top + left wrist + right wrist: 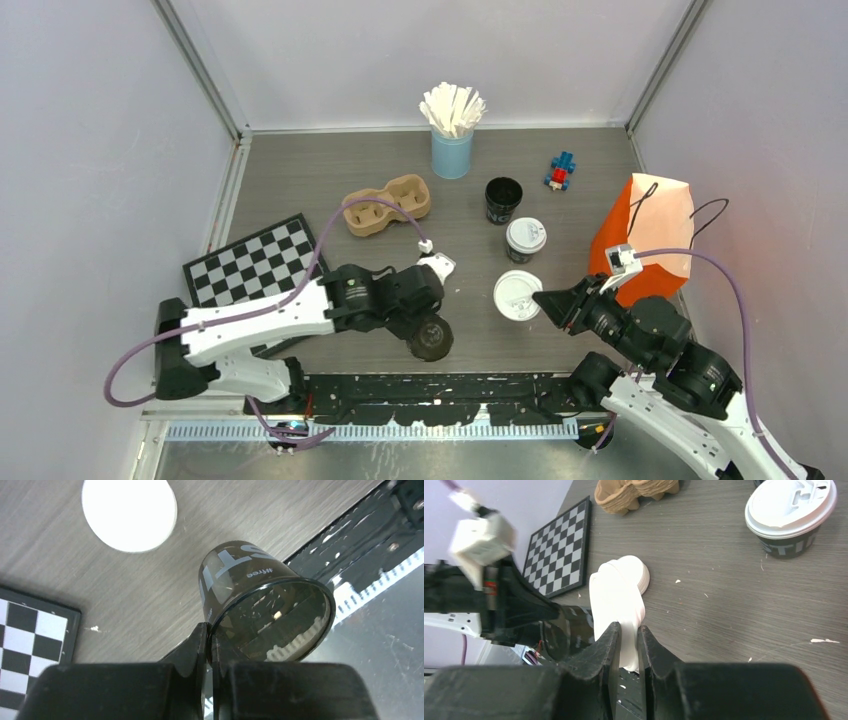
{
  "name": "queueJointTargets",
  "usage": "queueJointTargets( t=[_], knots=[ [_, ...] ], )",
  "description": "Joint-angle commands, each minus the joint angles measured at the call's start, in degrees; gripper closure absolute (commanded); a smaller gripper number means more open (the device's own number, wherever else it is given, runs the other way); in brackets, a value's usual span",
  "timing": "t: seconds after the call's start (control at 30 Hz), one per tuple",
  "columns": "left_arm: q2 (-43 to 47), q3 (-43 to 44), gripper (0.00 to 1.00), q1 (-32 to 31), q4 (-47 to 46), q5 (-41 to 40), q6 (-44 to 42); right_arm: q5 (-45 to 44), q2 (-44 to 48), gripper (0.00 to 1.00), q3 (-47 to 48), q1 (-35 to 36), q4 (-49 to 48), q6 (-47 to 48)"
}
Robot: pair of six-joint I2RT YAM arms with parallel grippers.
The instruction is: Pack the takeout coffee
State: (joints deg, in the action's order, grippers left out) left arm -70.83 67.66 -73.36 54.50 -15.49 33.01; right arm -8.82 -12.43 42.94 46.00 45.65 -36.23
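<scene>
My left gripper (428,322) is shut on the rim of an open black cup (431,341) with white print, held tilted near the table's front edge. The pinched rim shows in the left wrist view (210,630), with the cup (240,575) beyond it. My right gripper (541,300) is shut on the edge of a white lid (517,295), just right of that cup. The lid (616,600) sits between the fingers. A lidded black cup (526,238) stands behind it and also shows in the right wrist view (791,515). Another open black cup (503,200) stands further back.
A brown cardboard cup carrier (387,205) lies mid-left. A light-blue cup of white stirrers (452,135) stands at the back. An orange paper bag (650,240) stands at right, a small blue-red toy (561,171) behind it. A chessboard (255,265) lies at left.
</scene>
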Motion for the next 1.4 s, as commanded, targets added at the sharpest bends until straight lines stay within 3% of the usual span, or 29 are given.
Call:
queueJointTargets(
  t=[0.0, 0.2, 0.43, 0.67, 0.8, 0.97, 1.2, 1.37],
  knots=[
    [-6.45, 3.02, 0.97, 4.33, 4.14, 11.51, -4.17, 1.58, -1.89, 0.78, 0.48, -0.03, -4.93, -0.51],
    [-14.46, 4.62, 0.99, 8.99, 0.99, 21.00, -8.27, 2.39, -3.10, 0.78, 0.20, -0.04, -5.68, -0.54],
    [-18.91, 4.04, 0.97, 12.75, -1.71, 24.80, -9.95, 2.29, -3.13, 0.78, -0.75, -0.03, -6.54, -0.69],
    [-19.39, 2.74, 0.77, 14.48, -4.80, 26.74, -10.00, 3.58, -4.35, 0.78, -1.67, -0.06, -7.76, -1.21],
    [-19.08, 3.30, 0.59, 15.05, -4.78, 26.50, -10.05, 4.13, -4.77, 0.78, -1.79, -0.04, -8.68, -2.04],
    [-13.67, 3.54, 0.44, 17.45, -5.95, 23.24, -9.56, 10.22, -6.90, 0.78, -4.76, -0.07, -13.91, -5.70],
    [3.52, -2.87, 0.26, 25.91, -11.93, 16.48, -7.53, 19.94, -15.47, 0.78, -10.55, -0.03, -26.26, -12.27],
    [12.84, -9.11, 0.13, 28.84, -14.51, 18.88, -8.30, 23.33, -22.08, 0.78, -12.29, 0.05, -32.61, -15.45]
  ],
)
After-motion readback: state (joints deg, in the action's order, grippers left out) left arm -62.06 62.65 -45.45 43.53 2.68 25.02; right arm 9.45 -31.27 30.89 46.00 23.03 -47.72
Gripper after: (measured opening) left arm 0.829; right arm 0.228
